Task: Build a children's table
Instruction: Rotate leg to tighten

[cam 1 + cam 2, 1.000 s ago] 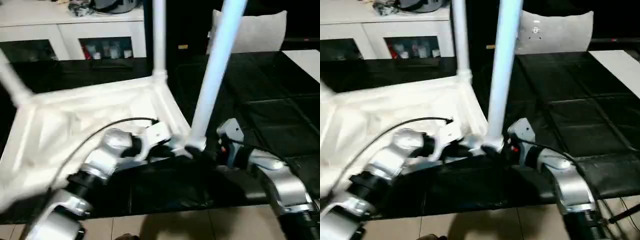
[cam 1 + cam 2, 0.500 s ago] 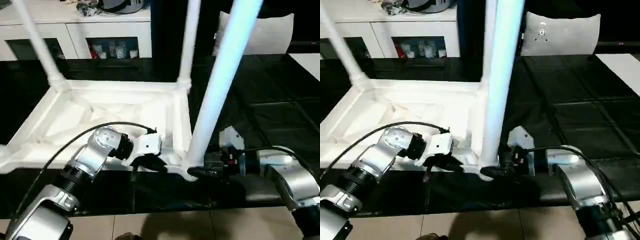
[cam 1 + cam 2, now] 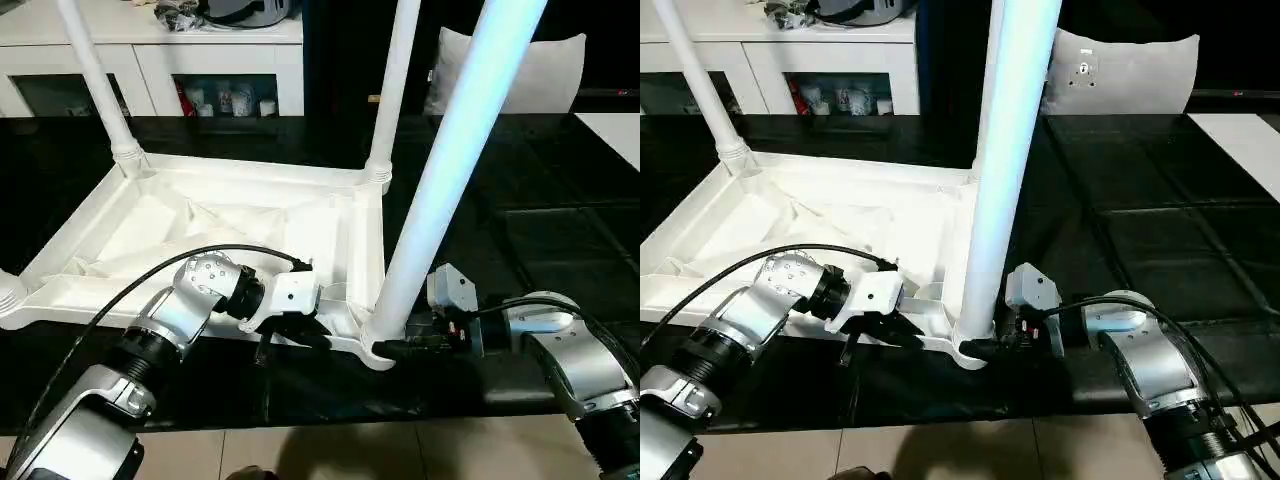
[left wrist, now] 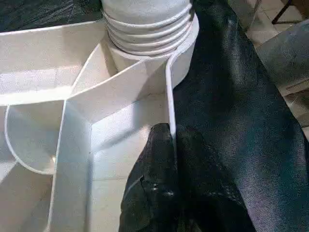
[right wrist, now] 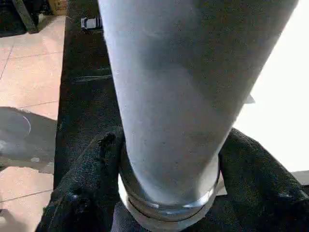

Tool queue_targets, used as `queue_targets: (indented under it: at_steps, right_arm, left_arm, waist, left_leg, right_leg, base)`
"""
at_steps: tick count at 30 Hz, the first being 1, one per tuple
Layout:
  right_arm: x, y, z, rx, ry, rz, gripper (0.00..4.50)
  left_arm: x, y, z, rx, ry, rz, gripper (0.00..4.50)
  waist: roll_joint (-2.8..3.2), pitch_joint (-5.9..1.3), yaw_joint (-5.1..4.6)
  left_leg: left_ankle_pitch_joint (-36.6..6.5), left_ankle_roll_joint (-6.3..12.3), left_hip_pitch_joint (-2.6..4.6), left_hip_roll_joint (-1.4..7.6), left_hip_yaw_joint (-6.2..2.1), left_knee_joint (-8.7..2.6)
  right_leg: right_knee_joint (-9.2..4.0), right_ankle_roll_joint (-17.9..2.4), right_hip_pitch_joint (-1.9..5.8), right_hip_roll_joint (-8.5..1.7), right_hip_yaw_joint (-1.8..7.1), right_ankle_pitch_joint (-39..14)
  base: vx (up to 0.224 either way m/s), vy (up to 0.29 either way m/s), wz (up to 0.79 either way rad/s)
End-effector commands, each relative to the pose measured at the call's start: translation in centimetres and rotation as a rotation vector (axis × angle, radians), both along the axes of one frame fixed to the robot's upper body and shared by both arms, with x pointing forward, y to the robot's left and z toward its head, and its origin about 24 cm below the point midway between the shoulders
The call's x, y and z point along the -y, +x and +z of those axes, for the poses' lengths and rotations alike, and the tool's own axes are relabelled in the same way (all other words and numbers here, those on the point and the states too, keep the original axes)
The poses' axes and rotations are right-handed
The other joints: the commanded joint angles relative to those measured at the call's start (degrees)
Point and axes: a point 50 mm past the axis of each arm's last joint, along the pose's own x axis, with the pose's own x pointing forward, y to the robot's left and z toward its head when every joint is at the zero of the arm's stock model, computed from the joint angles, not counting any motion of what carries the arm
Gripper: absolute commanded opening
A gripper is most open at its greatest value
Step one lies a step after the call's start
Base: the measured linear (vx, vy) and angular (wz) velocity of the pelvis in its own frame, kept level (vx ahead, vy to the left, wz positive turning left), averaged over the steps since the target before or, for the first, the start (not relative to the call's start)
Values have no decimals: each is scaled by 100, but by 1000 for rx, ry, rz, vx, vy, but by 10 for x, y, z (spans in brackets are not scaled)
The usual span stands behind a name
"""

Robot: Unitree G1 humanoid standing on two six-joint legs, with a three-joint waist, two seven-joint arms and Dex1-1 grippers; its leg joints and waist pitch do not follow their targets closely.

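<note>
Swung level, tabletop [image 3: 230, 225] rim pinched by left end effector [image 4: 174, 145]; right end effector [image 5: 166, 193] clamps socketed leg [image 3: 440, 170].

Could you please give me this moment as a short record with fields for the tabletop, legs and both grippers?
tabletop: white tabletop lying underside up on the black surface
legs fitted: near-right leg, far-right leg, far-left leg, all standing in corner sockets
left gripper: left gripper, jaws pinching the tabletop's edge wall
right gripper: right gripper, jaws closed around the near-right leg's base
background: white cabinet
</note>
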Motion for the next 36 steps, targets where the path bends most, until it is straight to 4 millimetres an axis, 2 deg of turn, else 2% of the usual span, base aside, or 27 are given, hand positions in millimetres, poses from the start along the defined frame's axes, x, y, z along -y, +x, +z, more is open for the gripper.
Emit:
queue_targets:
  at_steps: [1,3,4,5,6,8,9,10,13,15,17,19,22,25,26,32,36]
  right_arm:
    - [-4,-3,-6,-23,-27,38,271]
    - [-4,-5,-7,-42,-16,35,267]
    - [-5,-6,-9,-56,-7,29,263]
    - [-5,-7,-10,-71,5,19,260]
    - [-7,-8,-11,-84,21,2,260]
    - [-12,-9,-12,-126,83,-64,259]
    - [-19,-6,-14,-157,142,-164,259]
    - [-21,-5,-15,-161,154,-194,259]
    - [-32,-1,-20,-161,176,-306,250]
    - [-41,3,-24,-175,189,-381,244]
    - [-53,9,-28,-204,219,-484,242]
    - [-66,14,-30,-235,242,-570,241]
    - [-76,17,-30,-223,225,-587,241]
    - [-79,20,-31,-216,217,-613,241]
    - [-80,23,-31,-214,211,-645,240]
    - [-80,30,-32,-202,209,-755,239]
    - [-74,30,-29,-138,196,-748,239]
  left_arm:
    - [4,0,1,9,37,-54,0]
    - [3,0,1,1,33,-45,0]
    - [3,0,1,-3,27,-34,0]
    - [3,0,1,-9,19,-21,0]
    - [4,1,2,-15,6,-2,0]
    - [8,2,4,-32,-33,48,0]
    - [14,3,5,-41,-69,119,0]
    - [16,3,5,-42,-80,138,0]
    - [27,3,6,-51,-115,210,0]
    - [36,3,6,-58,-138,266,0]
    - [52,5,7,-62,-173,357,0]
    - [69,7,9,-70,-205,445,0]
    - [82,10,12,-55,-224,523,0]
    - [91,14,15,-39,-239,580,0]
    - [95,16,18,-25,-247,623,0]
    - [104,19,26,-1,-258,697,0]
    - [96,18,23,26,-238,638,0]
  waist:
    - [-75,-365,-13]
    - [-84,-365,-12]
    - [-50,-368,-8]
    - [-58,-368,-10]
    - [-32,-368,-4]
    - [-51,-367,-7]
    - [41,-360,6]
    - [-13,-346,-49]
    - [4,-308,-99]
    - [-9,-297,-149]
    - [-19,-287,-233]
    - [-17,-286,-276]
    - [-35,-279,-351]
    - [-36,-288,-358]
    - [-44,-291,-346]
    - [-3,-301,-353]
    - [1,-335,-345]
  left_leg:
    - [-1354,272,194,370,-160,-415]
    - [-1377,274,199,369,-159,-415]
    - [-1367,270,197,367,-161,-415]
    - [-1359,272,194,371,-161,-416]
    - [-1356,269,199,369,-162,-416]
    - [-1383,257,203,370,-158,-423]
    - [-1416,220,203,373,-176,-435]
    - [-1520,156,191,366,-173,-459]
    - [-2071,-104,230,347,-208,-491]
    - [-2302,-236,242,336,-236,-501]
    - [-2452,-343,237,329,-259,-516]
    - [-2539,-386,250,321,-277,-518]
    - [-2626,-340,253,297,-279,-499]
    - [-2481,-212,230,280,-263,-482]
    - [-2442,-172,241,277,-247,-472]
    - [-2444,-179,230,283,-263,-501]
    - [-2152,-72,194,288,-241,-516]
  right_leg:
    - [-407,-1381,158,-343,211,-889]
    - [-410,-1385,156,-341,209,-913]
    - [-404,-1397,162,-339,209,-887]
    - [-404,-1404,161,-337,208,-861]
    - [-397,-1430,160,-333,208,-813]
    - [-396,-1453,163,-325,205,-796]
    - [-385,-1473,151,-332,206,-825]
    - [-401,-1467,150,-319,206,-904]
    - [-493,-1243,112,-345,211,-1819]
    - [-542,-1068,95,-353,210,-2276]
    - [-551,-978,69,-341,207,-2468]
    - [-578,-913,46,-349,205,-2623]
    - [-638,-787,32,-338,204,-2794]
    - [-668,-736,34,-332,212,-2734]
    - [-678,-730,24,-324,216,-2693]
    - [-664,-740,28,-299,201,-2503]
    - [-631,-838,83,-295,213,-1855]
  base:
    - [0,0,0]
    - [0,0,0]
    - [0,0,0]
    - [0,0,0]
    - [0,0,0]
    - [0,0,0]
    - [0,0,0]
    - [0,0,0]
    - [0,0,0]
    - [0,0,0]
    - [0,0,0]
    - [0,0,0]
    - [0,0,0]
    - [0,0,0]
    - [0,0,0]
    - [0,0,0]
    - [0,0,0]
